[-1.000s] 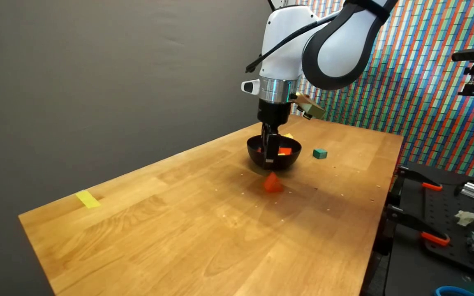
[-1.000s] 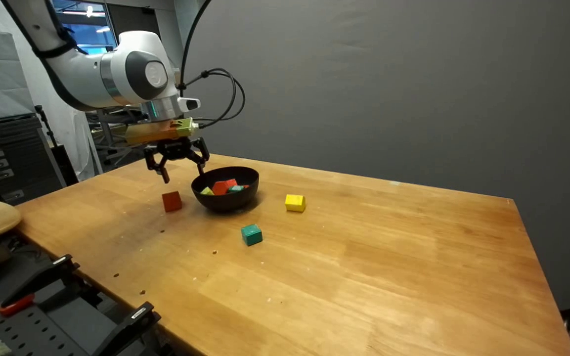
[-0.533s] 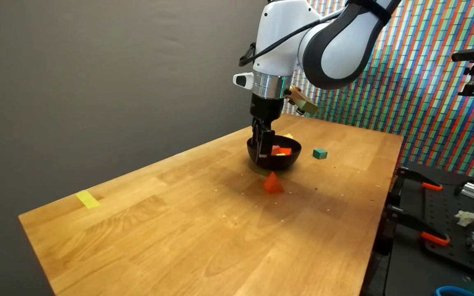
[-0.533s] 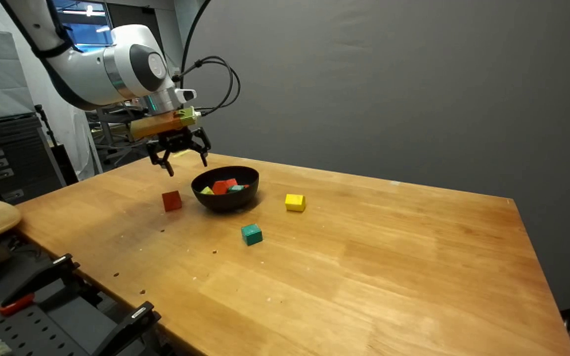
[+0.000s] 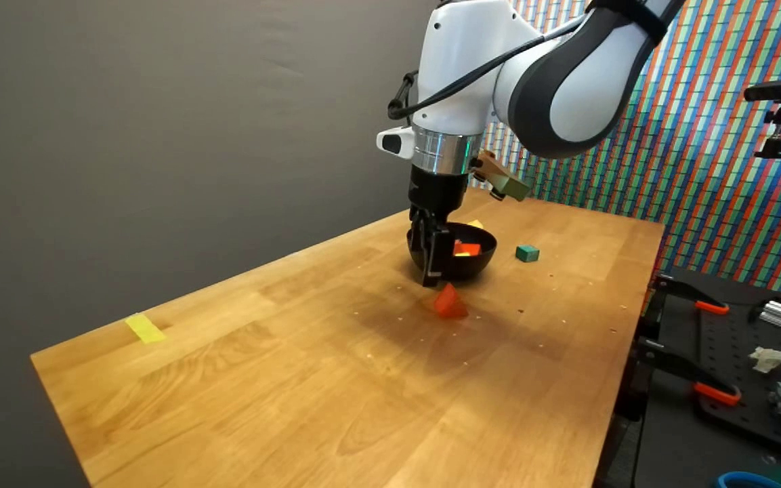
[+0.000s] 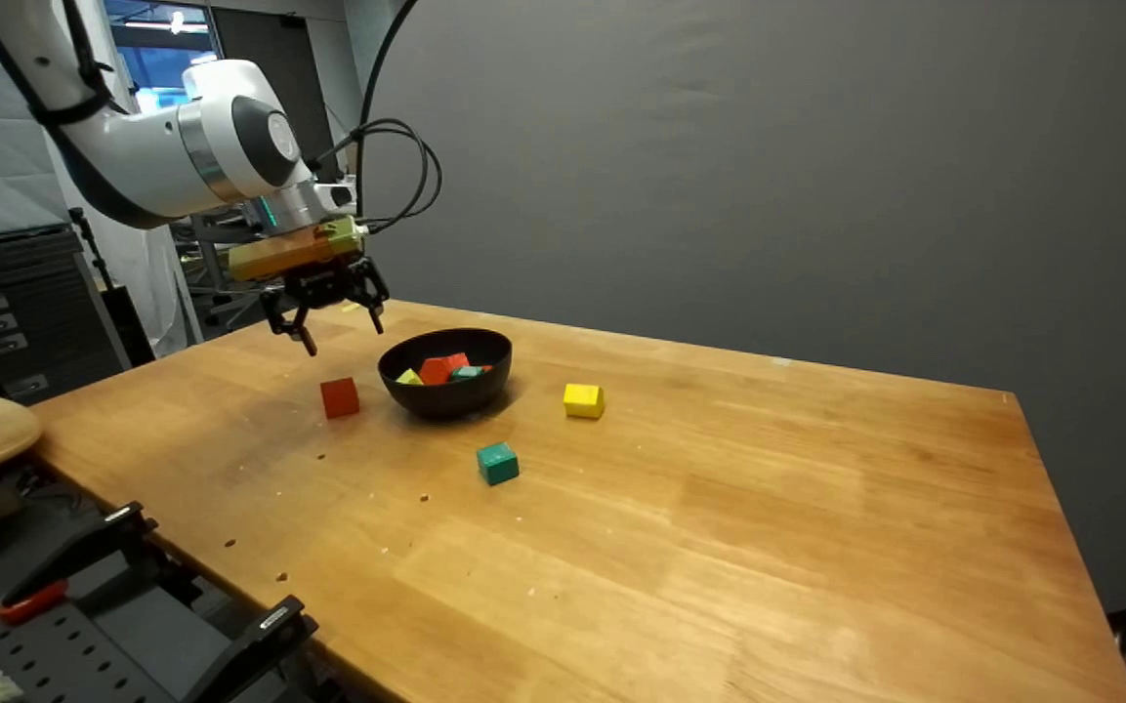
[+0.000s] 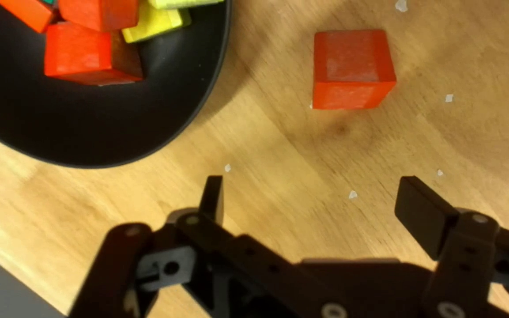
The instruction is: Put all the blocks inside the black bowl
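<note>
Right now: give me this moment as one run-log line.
gripper: open, empty | black bowl: red, yellow, green blocks inside | on table: red block, green block, yellow block | task: unfinished

At the wrist view's upper left, the frame's edges cut off the black bowl (image 7: pixel 99 123), and a green block (image 7: pixel 49 1) shows only as a sliver at the top. Mid-frame in an exterior view, the fingers (image 5: pixel 438 252) hide part of the bowl's left side.
</note>
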`<state>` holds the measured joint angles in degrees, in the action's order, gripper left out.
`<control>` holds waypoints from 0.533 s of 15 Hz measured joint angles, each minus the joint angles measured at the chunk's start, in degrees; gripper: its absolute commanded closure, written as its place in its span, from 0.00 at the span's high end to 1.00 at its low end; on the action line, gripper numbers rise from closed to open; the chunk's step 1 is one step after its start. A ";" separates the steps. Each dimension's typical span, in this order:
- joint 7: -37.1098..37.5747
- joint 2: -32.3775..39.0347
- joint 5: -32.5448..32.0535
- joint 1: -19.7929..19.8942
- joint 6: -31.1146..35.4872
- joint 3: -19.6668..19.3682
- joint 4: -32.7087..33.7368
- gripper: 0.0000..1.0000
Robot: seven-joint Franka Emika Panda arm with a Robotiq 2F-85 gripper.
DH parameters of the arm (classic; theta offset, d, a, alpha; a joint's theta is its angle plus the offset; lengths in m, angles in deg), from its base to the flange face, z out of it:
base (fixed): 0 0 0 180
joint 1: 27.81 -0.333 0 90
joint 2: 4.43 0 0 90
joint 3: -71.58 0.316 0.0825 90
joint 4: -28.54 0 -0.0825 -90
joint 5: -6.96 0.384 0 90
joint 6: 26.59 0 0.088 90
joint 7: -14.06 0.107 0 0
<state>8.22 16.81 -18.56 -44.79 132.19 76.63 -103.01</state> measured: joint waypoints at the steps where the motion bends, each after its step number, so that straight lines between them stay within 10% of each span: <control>1: 0.07 0.18 0.61 0.15 -0.05 0.02 -0.25 1.00; 8: -0.09 2.25 9.20 3.88 -0.14 1.74 -1.86 1.00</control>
<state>8.13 19.06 -9.36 -40.92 132.05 78.37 -104.86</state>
